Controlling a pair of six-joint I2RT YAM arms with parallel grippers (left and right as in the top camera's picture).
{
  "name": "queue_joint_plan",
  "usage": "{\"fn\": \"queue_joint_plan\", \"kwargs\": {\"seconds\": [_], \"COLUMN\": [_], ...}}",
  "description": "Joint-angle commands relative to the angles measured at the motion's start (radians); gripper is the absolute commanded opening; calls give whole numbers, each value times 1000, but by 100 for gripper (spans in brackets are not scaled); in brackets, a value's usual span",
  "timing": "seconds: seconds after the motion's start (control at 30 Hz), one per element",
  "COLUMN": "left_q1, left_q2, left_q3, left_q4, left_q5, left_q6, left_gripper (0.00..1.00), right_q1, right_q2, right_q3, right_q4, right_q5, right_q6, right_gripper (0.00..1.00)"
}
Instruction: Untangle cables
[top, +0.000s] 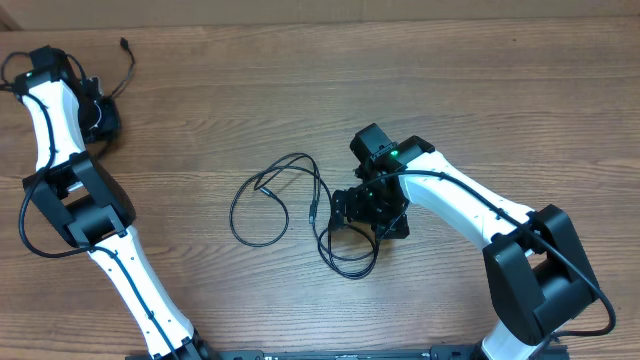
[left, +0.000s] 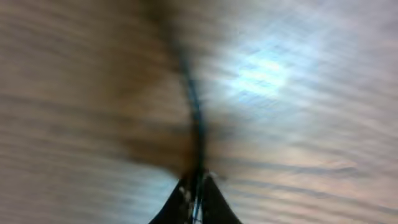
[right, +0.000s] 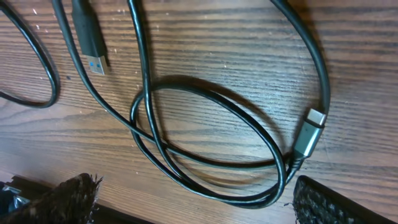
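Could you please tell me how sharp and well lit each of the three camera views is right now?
Left wrist view: badly smeared by motion blur, only a dark cable legible, with a pale glare patch on the table. Right wrist view: sharp, the looped cables and grey plug crisp. Overhead view: in focus, evenly lit, shadows soft.

Black cables (right: 90, 34) in loose crossing loops (plugs showing) under the right gripper (right: 198, 202); one strand (left: 198, 124) pinched in the left gripper (left: 199, 193)
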Motion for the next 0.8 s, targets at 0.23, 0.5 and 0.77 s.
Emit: {"fn": "queue_joint_plan", "kwargs": {"seconds": [0.23,0.5,0.77], "left_q1": [-54,-64,-64], "left_q2": [14,14,14], "left_q3": [-7,-6,-6], "left_q4": [157,345,383], "left_q5": [227,420,498], "left_q6": [-313,-558,-545], "left_gripper": [4,6,100], "right_q1": [8,8,8], "right_q2": [-18,-18,-18], "right_q3": [-4,-4,-4], "right_q4": [0,-8,-8], "right_q5": [8,9,8], "right_q6": [-3,-3,-4], "right_gripper": [100,100,100]}}
